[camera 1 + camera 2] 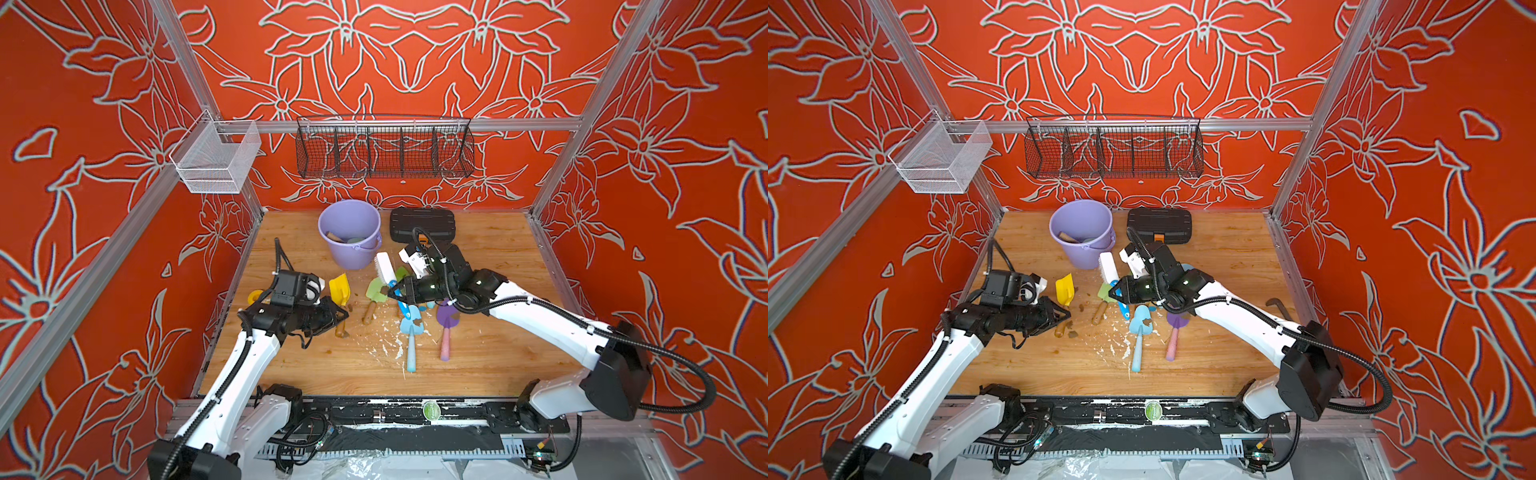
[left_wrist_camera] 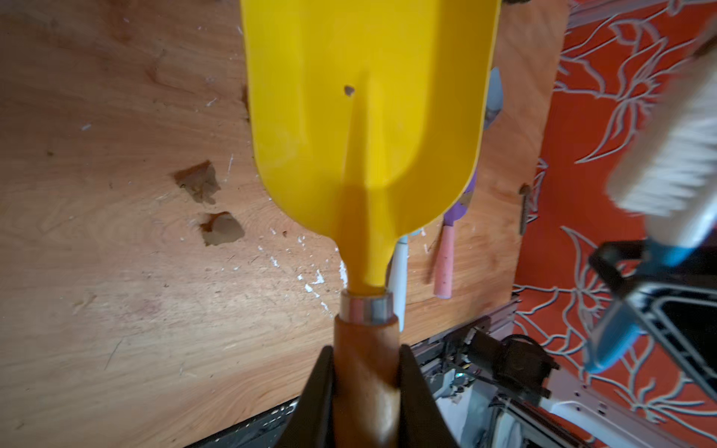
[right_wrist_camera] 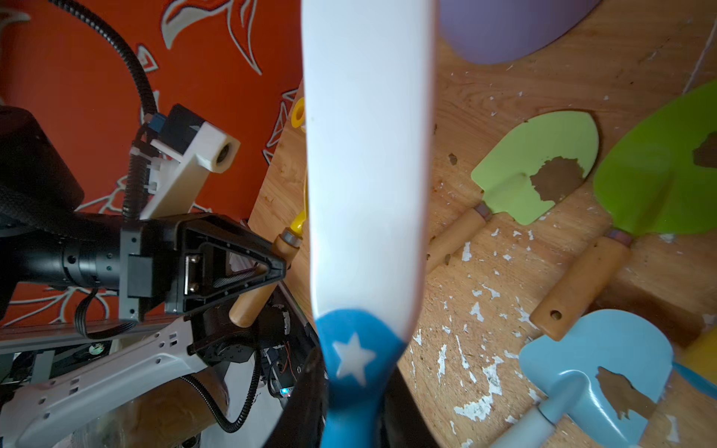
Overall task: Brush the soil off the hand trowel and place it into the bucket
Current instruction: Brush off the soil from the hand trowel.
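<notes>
Left fingers (image 2: 318, 395) snug on trowel (image 2: 368, 116) (right fingers (image 1: 398, 289): brush (image 3: 368, 155))

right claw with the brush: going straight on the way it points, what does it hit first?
Probably the yellow trowel, held by the left claw; the right claw, gripping the brush, points across at its blade. A light green trowel lies nearer, flat on the table, likely below that line. Height unclear.
</notes>
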Controlling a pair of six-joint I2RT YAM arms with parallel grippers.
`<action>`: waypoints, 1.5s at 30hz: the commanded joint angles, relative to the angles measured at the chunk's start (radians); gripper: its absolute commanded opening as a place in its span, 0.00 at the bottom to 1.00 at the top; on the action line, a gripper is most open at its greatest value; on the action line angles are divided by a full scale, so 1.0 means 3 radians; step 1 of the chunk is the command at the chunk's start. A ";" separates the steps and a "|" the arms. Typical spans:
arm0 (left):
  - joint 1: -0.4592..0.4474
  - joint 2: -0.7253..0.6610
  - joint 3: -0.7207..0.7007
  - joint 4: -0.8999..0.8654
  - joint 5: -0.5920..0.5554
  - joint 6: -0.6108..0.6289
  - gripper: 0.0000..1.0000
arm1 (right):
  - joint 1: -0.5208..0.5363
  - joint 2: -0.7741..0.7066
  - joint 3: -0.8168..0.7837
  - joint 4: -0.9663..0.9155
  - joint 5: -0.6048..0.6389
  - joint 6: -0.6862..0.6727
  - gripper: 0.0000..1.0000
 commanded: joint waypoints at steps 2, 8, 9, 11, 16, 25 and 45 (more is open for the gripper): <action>-0.0353 0.0278 0.0451 -0.0577 -0.0851 0.0365 0.00 | 0.0167 0.0017 0.0306 -0.0451 0.0206 -0.0342 0.00; -0.0655 0.0485 0.0648 -0.0664 -0.1070 0.0544 0.00 | 0.0358 0.0285 0.0594 -0.0588 0.0084 -0.0418 0.00; -0.0687 0.0501 0.0657 -0.0658 -0.1065 0.0559 0.00 | 0.0388 0.0342 0.0653 -0.0629 0.0071 -0.0446 0.00; -0.0735 0.0509 0.0656 -0.0630 -0.1070 0.0563 0.00 | 0.0437 0.0467 0.0773 -0.0737 0.0065 -0.0472 0.00; -0.0841 0.0411 0.0605 -0.0547 -0.1125 0.0586 0.00 | 0.0477 0.0718 0.0933 -0.0785 -0.0009 -0.0410 0.00; -0.0975 0.0512 0.0603 -0.0518 -0.1273 0.0613 0.00 | 0.0564 0.1178 0.1382 -0.0913 -0.0119 -0.0439 0.00; -0.1035 0.0515 0.0470 -0.0444 -0.1495 0.0573 0.00 | 0.0182 0.1878 0.2317 -0.1431 0.0505 -0.0620 0.00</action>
